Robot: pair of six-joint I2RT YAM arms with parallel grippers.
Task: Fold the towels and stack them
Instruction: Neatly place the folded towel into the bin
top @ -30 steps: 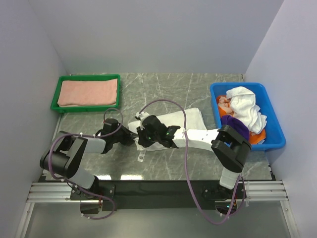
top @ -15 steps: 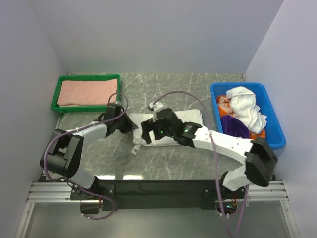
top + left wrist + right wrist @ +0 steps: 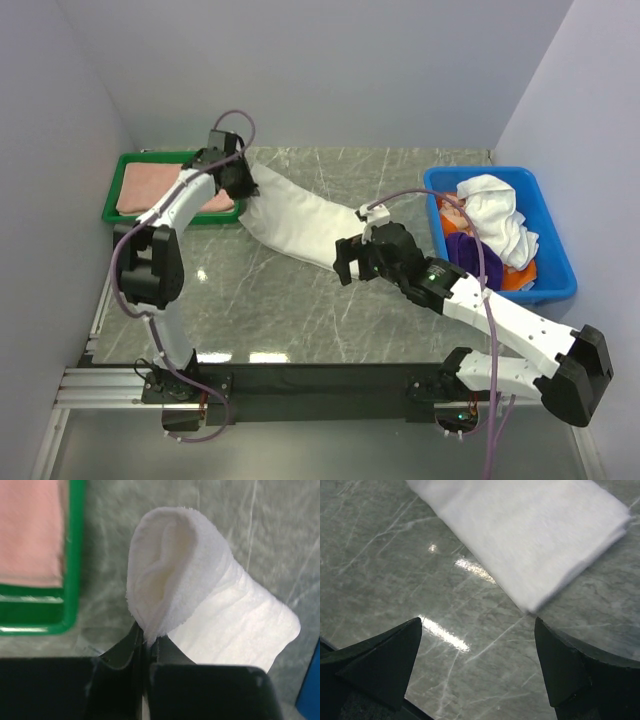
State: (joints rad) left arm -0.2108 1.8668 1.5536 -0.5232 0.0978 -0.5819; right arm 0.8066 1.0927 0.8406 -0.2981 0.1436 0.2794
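A folded white towel stretches slantwise across the marble table, and its left end is lifted beside the green tray. My left gripper is shut on that end; in the left wrist view the white towel bunches up out of the closed left gripper. My right gripper stands open just off the towel's right end, holding nothing. In the right wrist view the white towel lies ahead of the open right gripper. A salmon-pink towel lies flat in the tray.
A blue bin at the right holds a crumpled white towel, a purple towel and an orange towel. The green tray's rim and the pink towel are to the left of my left gripper.
The left gripper has pulled the white towel's end up and left towards the green tray. The right gripper has opened, let go of the towel and drawn back to the right.
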